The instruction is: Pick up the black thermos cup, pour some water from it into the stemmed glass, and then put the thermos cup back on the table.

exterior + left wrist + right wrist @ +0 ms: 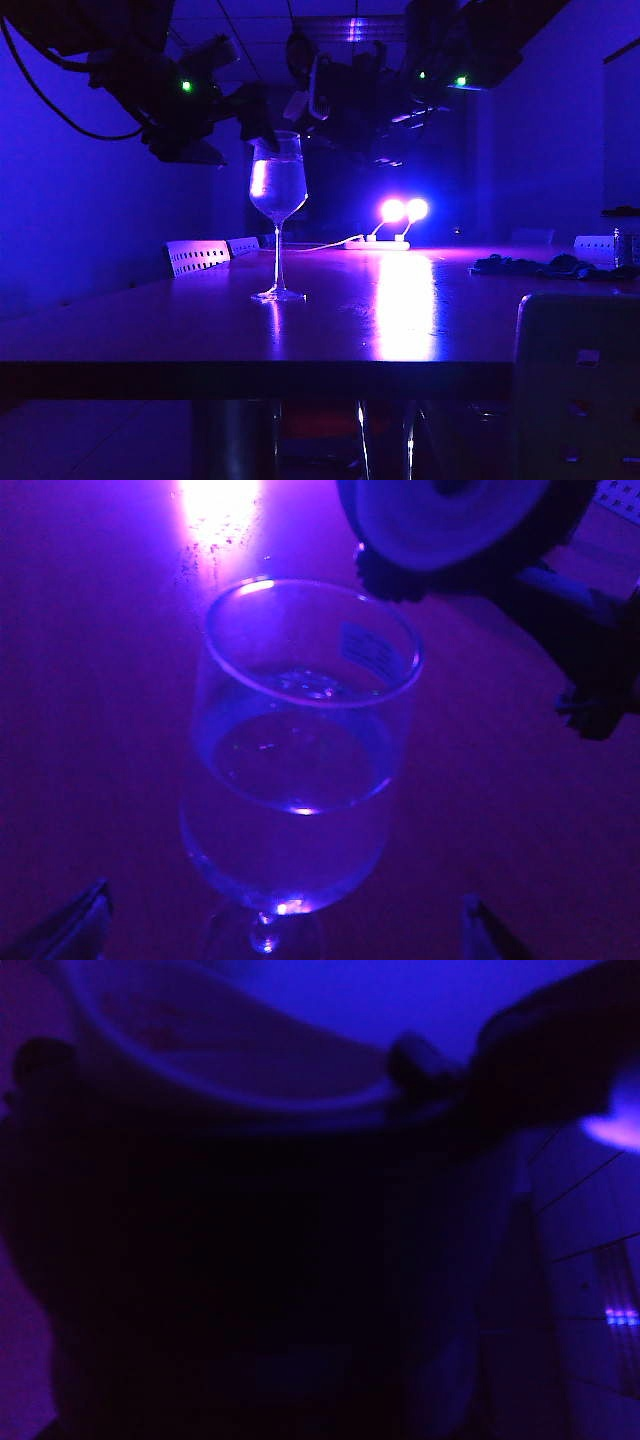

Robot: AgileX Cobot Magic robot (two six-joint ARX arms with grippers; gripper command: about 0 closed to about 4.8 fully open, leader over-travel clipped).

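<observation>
Pouring under way | right gripper (345, 95) clasps black thermos cup (450, 525), tipped above stemmed glass (278, 190) on table (200, 330), water already inside | left gripper (285, 930) spread wide, empty, by the bowl | next: right the cup, set it down.

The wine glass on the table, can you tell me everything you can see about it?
The stemmed glass is clear, with a tulip-shaped bowl, a thin long stem and a round flat foot. It stands upright on the glossy brown table, glowing purple in the dim light. Water fills part of its bowl. A small label shows on its far wall. Nothing grips it; the tilted black thermos cup hangs just above its rim.
</observation>
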